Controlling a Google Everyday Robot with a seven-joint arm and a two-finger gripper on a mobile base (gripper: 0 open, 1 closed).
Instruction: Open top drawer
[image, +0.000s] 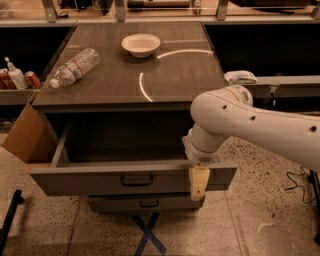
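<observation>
The top drawer (90, 181) is a wide grey drawer pulled well out from under the cabinet top, its deep box showing. Its small black bar handle (136, 180) sits at the centre of the front panel. My gripper (198, 184) hangs from the white arm at the right part of the drawer's front panel, to the right of the handle, with a pale fingertip over the panel's face. A narrower grey drawer front (145, 203) shows below, closed.
A white bowl (140, 44) and a lying plastic water bottle (73, 67) rest on the cabinet top (175, 75). A cardboard box (27, 134) stands at the left. Bottles and cans (16, 77) stand on a left shelf. Blue tape cross (147, 232) marks the floor.
</observation>
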